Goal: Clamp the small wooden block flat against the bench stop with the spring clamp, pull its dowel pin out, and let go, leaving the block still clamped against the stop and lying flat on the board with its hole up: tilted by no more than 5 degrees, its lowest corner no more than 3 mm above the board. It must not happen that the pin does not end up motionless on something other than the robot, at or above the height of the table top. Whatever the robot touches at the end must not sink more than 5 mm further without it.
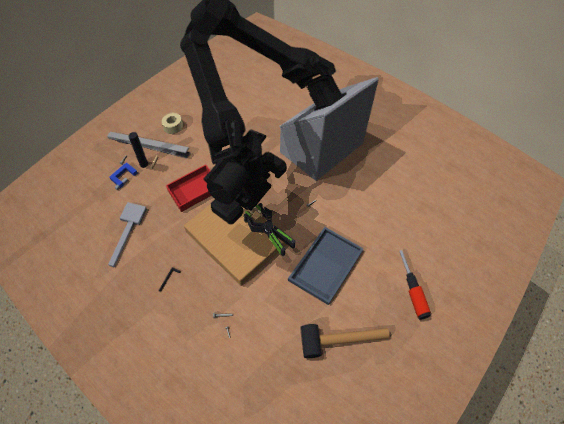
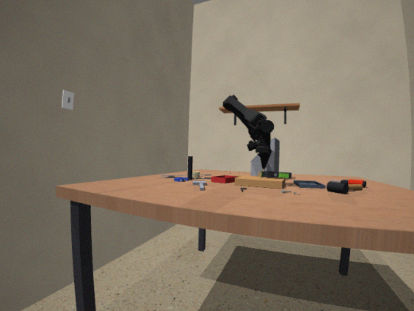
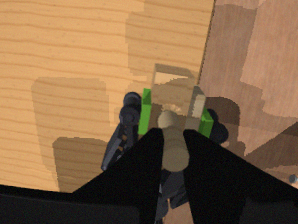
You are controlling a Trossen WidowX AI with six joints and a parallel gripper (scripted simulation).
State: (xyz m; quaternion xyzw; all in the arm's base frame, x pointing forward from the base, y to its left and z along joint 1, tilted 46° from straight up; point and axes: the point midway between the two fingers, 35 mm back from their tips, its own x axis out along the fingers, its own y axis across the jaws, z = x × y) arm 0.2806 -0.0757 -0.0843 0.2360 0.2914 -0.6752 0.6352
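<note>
1. The black arm [image 1: 210, 90] rises from its grey base block [image 1: 340, 125], folds at the elbow and drops steeply, so the gripper [image 3: 174, 137] points almost straight down over the right edge of the wooden board [image 1: 220, 240].
2. Its two dark fingers are pinched on the pale dowel pin [image 3: 172, 137], whose rounded top shows between them.
3. The small wooden block [image 3: 174, 90] lies just beyond the fingertips at the board's edge, between the green-tipped jaws of the spring clamp [image 1: 270, 231]; the clamp's handles run off the board toward the grey tray [image 1: 325, 264].
4. A red tray [image 1: 189, 187] sits beside the board's far corner; a mallet [image 1: 340, 339], a red-handled screwdriver [image 1: 415, 292], a hex key [image 1: 168, 278] and loose screws [image 1: 222, 315] lie well apart from it.
5. Only the wrist view shows pin, block and jaws together; from the top the wrist hides the pin and block. Whether the pin is clear of its hole cannot be told.
</note>
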